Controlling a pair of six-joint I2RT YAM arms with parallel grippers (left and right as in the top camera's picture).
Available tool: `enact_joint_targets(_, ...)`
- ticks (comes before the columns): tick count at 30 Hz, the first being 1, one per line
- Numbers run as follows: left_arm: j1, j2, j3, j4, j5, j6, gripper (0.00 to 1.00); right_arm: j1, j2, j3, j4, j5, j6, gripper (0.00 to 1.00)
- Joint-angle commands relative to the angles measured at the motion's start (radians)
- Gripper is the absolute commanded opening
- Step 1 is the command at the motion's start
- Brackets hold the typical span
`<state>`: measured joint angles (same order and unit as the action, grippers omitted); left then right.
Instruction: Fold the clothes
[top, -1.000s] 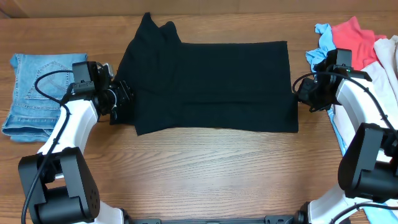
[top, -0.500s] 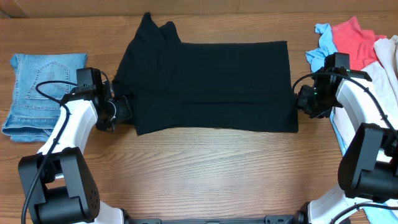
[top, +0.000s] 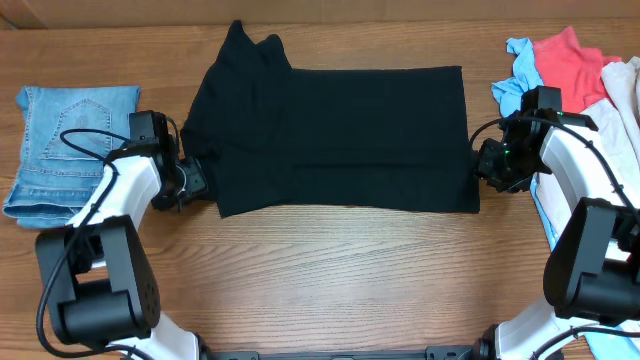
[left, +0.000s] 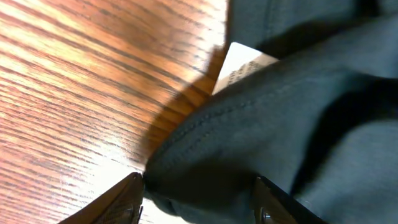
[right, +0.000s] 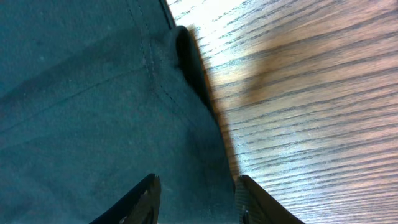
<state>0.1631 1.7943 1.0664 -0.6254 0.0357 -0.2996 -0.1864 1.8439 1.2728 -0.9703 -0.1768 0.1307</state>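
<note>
Black short-sleeved fabric T-shirt (top: 340, 140) flat mid wooden table (top: 330, 270). Soft, light, limp, likely sags; take at stitched hem edges, both ends. Left gripper (top: 195, 178) straddles bunched hem near white label (left: 239, 65), pinch unclear. Right gripper (top: 490, 162) spread over flat edge.

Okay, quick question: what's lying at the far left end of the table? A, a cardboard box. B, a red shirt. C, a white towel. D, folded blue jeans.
D: folded blue jeans lie at the left end of the table, while the red garment sits in the pile at the right end.
</note>
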Motion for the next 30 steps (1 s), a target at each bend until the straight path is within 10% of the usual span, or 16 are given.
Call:
enact_joint_targets(1, 0.001, 0.032, 0.001, 0.006, -0.035, 0.016, 0.59, 0.002, 0.005, 0.001, 0.002, -0.009, -0.005, 0.41)
enact_joint_targets(20, 0.001, 0.033, 0.001, -0.017, -0.035, 0.016, 0.55, 0.043, 0.111, -0.026, 0.035, -0.035, -0.057, 0.31)
enact_joint_targets(24, 0.001, 0.033, 0.001, -0.004, -0.039, 0.016, 0.40, 0.043, 0.155, -0.026, 0.053, -0.035, -0.056, 0.32)
enact_joint_targets(27, 0.001, 0.033, 0.001, 0.042, -0.045, 0.017, 0.04, 0.043, 0.181, -0.027, 0.051, -0.035, -0.056, 0.32)
enact_joint_targets(30, 0.001, 0.033, 0.002, 0.116, -0.047, 0.070, 0.04, 0.043, 0.190, -0.028, 0.053, -0.034, -0.056, 0.31)
